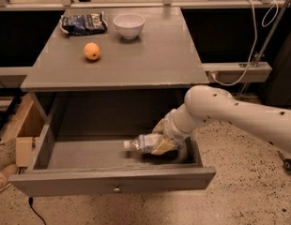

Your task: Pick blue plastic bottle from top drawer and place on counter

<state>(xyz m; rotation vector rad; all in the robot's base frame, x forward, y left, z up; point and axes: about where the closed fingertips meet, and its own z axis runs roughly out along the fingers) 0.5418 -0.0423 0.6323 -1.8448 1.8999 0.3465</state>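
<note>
One blue plastic bottle [140, 143] in the claw [157, 137]

The white arm [239, 116] reached down into the open top drawer [112, 181]. The claw was low inside it, near the right end. Its tan fingers [163, 147] pinched the bottle from both sides. The bottle was turned on its side, with its cap end pointing left. Up on the grey tabletop [150, 64] sat an orange [92, 51], a white bowl [129, 25] and a dark blue snack bag [83, 23], all well apart from the claw.
</note>
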